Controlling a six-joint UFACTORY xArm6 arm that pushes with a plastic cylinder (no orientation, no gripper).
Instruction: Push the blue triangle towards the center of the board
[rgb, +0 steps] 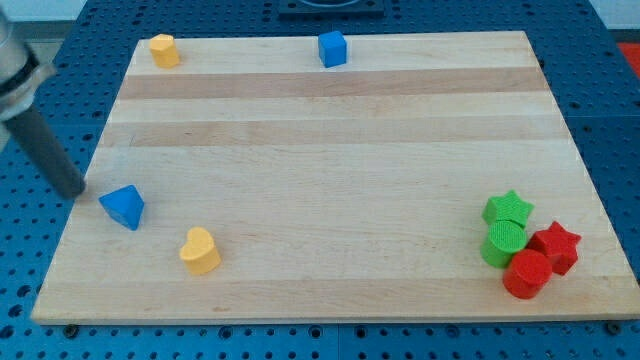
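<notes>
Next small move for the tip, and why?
Probably a short slide toward the view's right. My tip sits just left of the blue triangle, slightly above it, at the board's left edge. The center lies to the triangle's right and a bit up, so dropping slightly first may help.

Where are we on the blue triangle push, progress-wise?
Done: approach only. My tip sits just off the board's left edge, at the view's left of the blue triangle, close to it; contact can't be judged. In hand: lining up to push rightward. Left: the whole push, as the triangle is near the left edge, far from center, with the yellow heart to its lower right.
</notes>
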